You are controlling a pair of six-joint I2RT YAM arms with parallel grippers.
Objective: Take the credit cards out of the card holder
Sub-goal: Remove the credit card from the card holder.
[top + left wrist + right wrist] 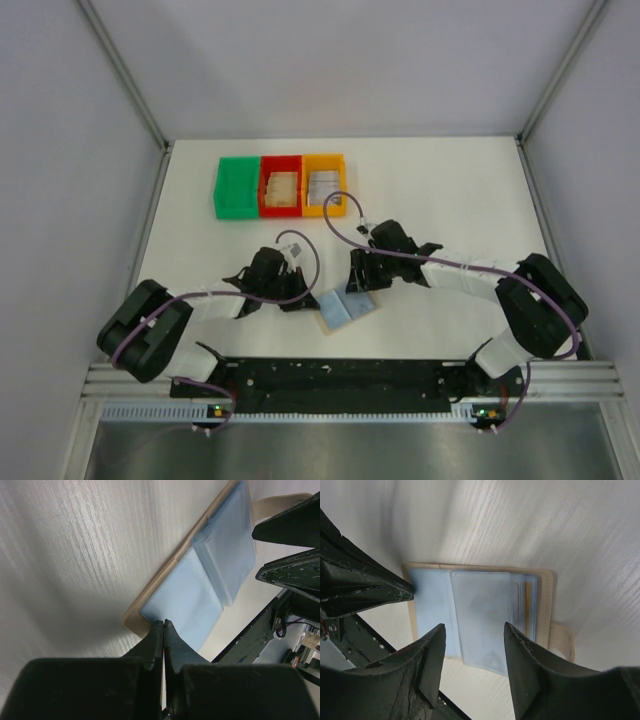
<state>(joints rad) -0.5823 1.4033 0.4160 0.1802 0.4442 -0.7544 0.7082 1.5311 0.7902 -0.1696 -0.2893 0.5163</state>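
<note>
White tabletop (450, 200) is holding the open card holder (346, 308) flat near its front edge. I am seeing the left gripper (163, 624) clenched, tips touching the blue lining; the right gripper (474, 630) is hovering spread above it.

A white table (200, 250) sits enclosed by plain grey walls (350, 60) under even light.
</note>
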